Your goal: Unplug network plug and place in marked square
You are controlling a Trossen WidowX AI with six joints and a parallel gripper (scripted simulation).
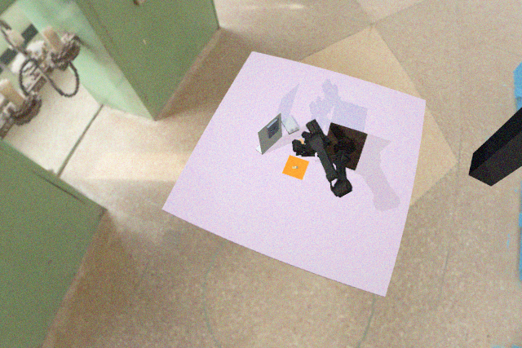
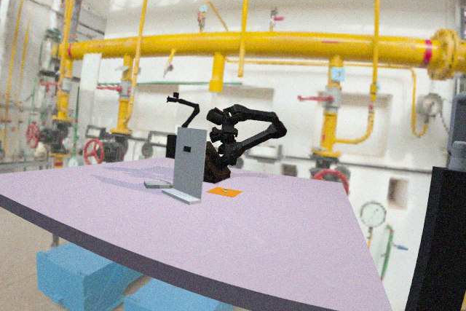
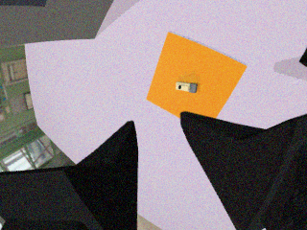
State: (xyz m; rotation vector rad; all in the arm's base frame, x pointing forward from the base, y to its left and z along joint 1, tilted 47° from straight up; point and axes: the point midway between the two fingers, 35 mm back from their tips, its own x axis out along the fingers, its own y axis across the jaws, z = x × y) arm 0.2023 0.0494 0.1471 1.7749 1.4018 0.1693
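The small plug (image 1: pixel 294 166) (image 2: pixel 226 190) (image 3: pixel 186 87), cream with a grey end, lies on the orange marked square (image 1: pixel 300 174) (image 2: pixel 215 191) (image 3: pixel 211 67), well inside its edges. My gripper (image 1: pixel 294 147) (image 3: pixel 157 122) is partly open, with nothing between the fingers. It hangs above the table, apart from the plug; in the wrist view the plug lies beyond the fingertips. The grey upright panel (image 1: pixel 268 139) (image 2: pixel 189 172) (image 3: pixel 62 24) stands near the square, with a dark socket box (image 1: pixel 272 127) on it. The inside of the socket is too small to tell.
A flat grey block (image 1: pixel 289 125) (image 2: pixel 153 185) lies on the table beside the panel. The arm's dark base plate (image 1: pixel 358 148) is on the other side of the gripper. A second small black arm (image 2: pixel 194 111) shows behind the panel in the exterior view.
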